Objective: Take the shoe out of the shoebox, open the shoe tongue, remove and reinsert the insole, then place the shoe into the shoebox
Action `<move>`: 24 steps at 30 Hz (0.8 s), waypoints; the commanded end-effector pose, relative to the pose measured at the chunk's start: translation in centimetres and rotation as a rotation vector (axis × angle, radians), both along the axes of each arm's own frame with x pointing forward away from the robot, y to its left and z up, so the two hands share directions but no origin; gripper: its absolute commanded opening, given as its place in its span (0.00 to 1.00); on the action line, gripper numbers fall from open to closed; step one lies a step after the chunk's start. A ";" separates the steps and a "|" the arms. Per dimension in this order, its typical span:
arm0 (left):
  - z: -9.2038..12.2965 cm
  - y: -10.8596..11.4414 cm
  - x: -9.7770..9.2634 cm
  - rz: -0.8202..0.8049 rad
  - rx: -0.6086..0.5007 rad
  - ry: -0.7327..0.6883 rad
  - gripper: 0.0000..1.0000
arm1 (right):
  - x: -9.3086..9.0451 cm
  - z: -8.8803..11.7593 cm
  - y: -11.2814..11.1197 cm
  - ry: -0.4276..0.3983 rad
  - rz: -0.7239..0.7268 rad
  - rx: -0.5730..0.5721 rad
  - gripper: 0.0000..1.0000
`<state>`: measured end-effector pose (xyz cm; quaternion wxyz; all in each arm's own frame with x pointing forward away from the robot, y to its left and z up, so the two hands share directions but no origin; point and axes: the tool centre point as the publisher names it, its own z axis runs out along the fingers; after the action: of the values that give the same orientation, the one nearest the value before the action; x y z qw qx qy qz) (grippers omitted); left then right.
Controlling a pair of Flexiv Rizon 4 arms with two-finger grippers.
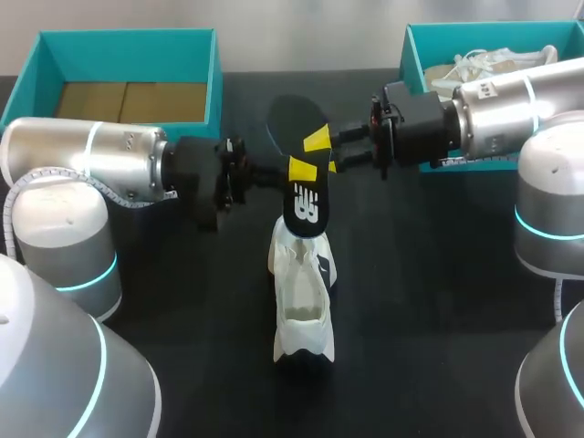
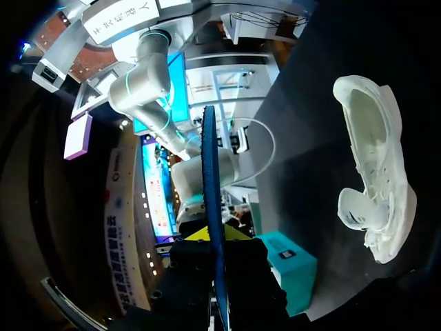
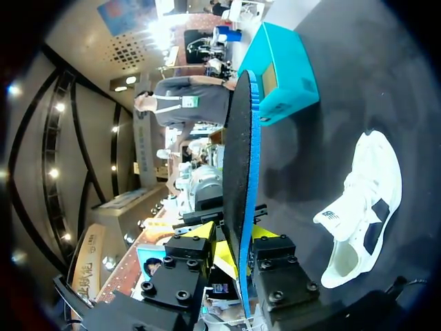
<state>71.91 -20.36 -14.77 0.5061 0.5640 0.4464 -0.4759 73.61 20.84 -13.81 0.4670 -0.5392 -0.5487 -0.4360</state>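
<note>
**Double grip on insole: twist, drop or missed shoe mouth**

Holding the insole [image 1: 306, 208] in the air, with nothing under it but the shoe. Clamped from 9 o'clock by the left gripper [image 1: 301, 170] and from 3 o'clock by the right gripper [image 1: 319, 140], each closed across its two faces. In both wrist views, seen edge-on between the fingers. At 6 o'clock of the insole, standing free on the table [image 1: 438, 301]: the shoe [image 1: 301, 297], sole down, mouth up, touched by neither gripper.

Risks, judged:
- Bending or creasing the insole, if pulled or twisted by two arms clamped at once.
- Dropping it, or letting it sag and swing, if released on one side before the other has a firm hold. Thin and floppy by the look of it.
- Missing the shoe mouth on reinsertion. Narrow opening, so likely to catch the collar or tongue and fold.
- Pushing or tipping the shoe, with nothing pinning it down.
- Returning the shoe to the wrong box.

Counts:
- 1 insole.
- 1 shoe on the table.
- 2 teal boxes: left shoebox [image 1: 128, 55] at 10 o'clock, only a cardboard floor showing; right shoebox [image 1: 415, 50] at 2 o'clock.
- At least 1 second shoe [image 1: 497, 62], white, inside the right shoebox; cannot tell whether more.
- 2 grippers.
</note>
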 end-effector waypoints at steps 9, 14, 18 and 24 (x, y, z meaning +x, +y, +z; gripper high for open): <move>-0.1 -0.3 -0.3 0.006 -0.007 -0.006 0.00 | 0.4 -0.3 0.9 -0.001 -0.004 0.012 0.18; 0.1 -0.3 -0.5 0.011 -0.014 -0.008 0.00 | 0.4 -0.3 0.9 -0.002 -0.006 0.017 0.00; 0.1 -0.3 -0.5 0.006 -0.018 -0.007 0.00 | 0.4 -0.3 1.0 -0.005 -0.010 0.020 0.00; 0.9 1.6 -0.8 0.024 -0.012 0.033 1.00 | 0.5 -0.5 0.7 -0.012 -0.022 0.031 0.00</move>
<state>71.95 -20.28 -14.46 0.5109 0.5478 0.4505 -0.4857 74.24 21.43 -14.13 0.4680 -0.5350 -0.5409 -0.4496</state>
